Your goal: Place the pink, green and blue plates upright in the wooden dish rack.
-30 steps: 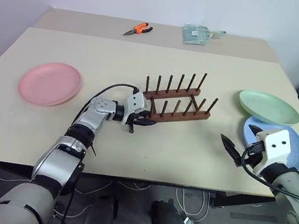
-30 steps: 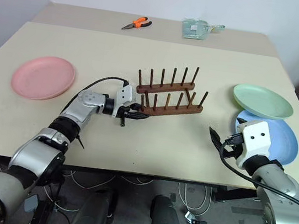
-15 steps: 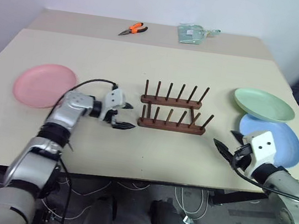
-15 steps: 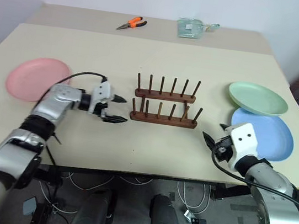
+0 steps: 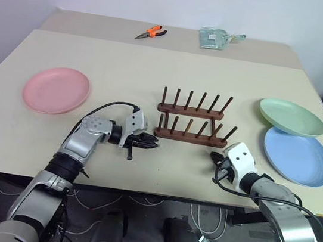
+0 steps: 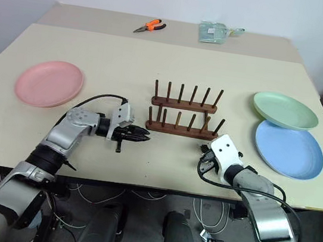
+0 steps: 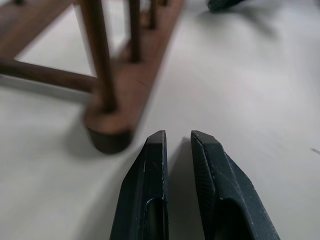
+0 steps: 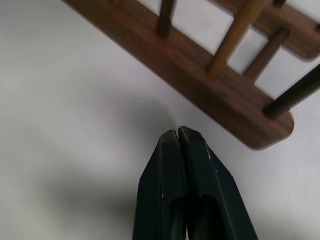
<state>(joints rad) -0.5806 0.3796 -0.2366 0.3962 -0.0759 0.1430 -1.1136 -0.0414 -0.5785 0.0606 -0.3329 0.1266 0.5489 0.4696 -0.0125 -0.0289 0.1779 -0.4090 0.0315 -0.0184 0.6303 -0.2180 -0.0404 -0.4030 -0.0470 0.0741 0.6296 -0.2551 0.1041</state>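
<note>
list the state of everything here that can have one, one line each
pink plate: flat on the table, not racked
green plate: lying down, its near edge over the blue plate
blue plate: flat on the table
rack: upright, empty
left gripper: nearly shut, empty, by the rack's left end
right gripper: shut, empty, by the rack's right end
pliers: lying closed at the table's back

- The wooden dish rack [image 5: 193, 123] stands near the middle of the table [image 5: 156, 72]
- The pink plate [image 5: 55, 90] lies flat far to its left
- The green plate [image 5: 291, 117] lies to the rack's right, with the blue plate [image 5: 298, 156] just in front of it
- The left gripper [image 5: 148, 145] sits just off the rack's left end, the right gripper [image 5: 214, 158] just before its right end
- Pliers [image 5: 150, 32] and a packet [image 5: 215, 38] lie along the far edge
</note>
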